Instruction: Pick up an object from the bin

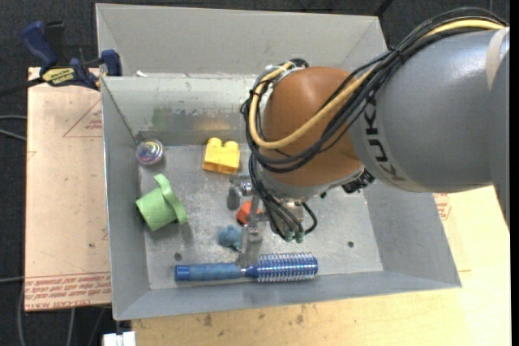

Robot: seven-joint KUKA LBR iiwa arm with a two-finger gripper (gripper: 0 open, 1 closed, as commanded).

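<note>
My gripper [251, 232] reaches down below the arm's orange cover, low over the front middle of the bin. A small orange-red thing [243, 215] shows right beside it, partly hidden, and I cannot tell whether it is held. A small blue-grey lump [229, 237] lies just left of the gripper on the floor. A blue hairbrush [247, 269] lies along the front wall, with its neck directly under the gripper's lower end and its bristled head to the right. A yellow toy block [221, 155] sits farther back, to the left.
A light green cup [160, 207] lies on its side by the left wall. A small silver and purple round thing [149, 151] rests in the back left corner. The arm and its cover hide the back right part of the bin floor.
</note>
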